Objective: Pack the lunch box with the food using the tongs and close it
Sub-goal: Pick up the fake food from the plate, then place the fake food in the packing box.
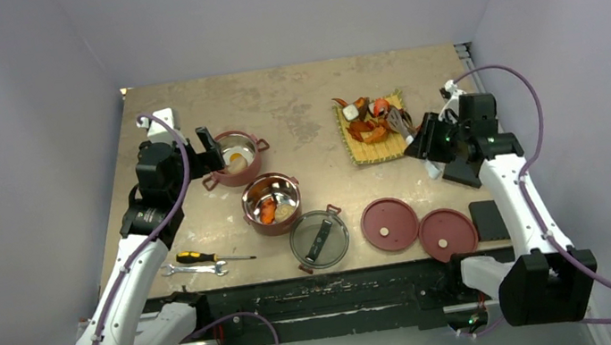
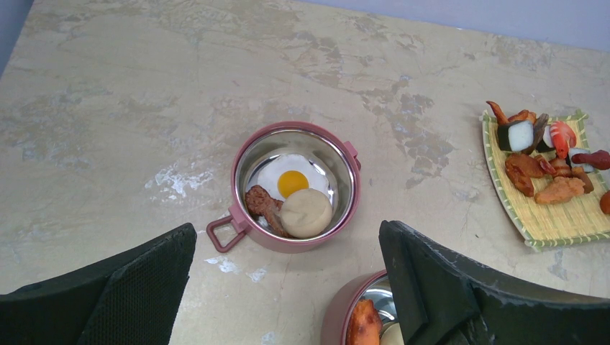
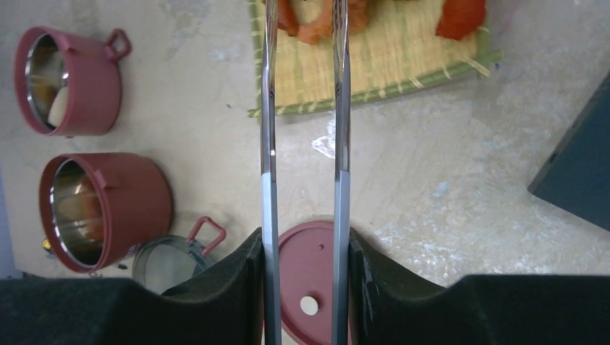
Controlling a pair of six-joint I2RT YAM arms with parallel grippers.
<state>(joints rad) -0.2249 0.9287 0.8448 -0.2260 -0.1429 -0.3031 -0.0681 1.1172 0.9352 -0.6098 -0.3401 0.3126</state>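
- Left end effector: spread wide, empty, just beside far bowl of lunch box.
- Far bowl: egg, bun inside.
- Near bowl: orange piece in.
- Top lid, red lids: off, on table, near side.
- Food: several pieces left on mat.
- Right end effector: pinching tongs, tips over mat.
- Packing partway; stacking, closing undone.

lunch box bowls open, part-filled; lids flat nearby; tongs over food.

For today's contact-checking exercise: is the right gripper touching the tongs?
Touching. Right wrist view: the right gripper clamps the tongs, fingers pressed against both arms' outer sides.
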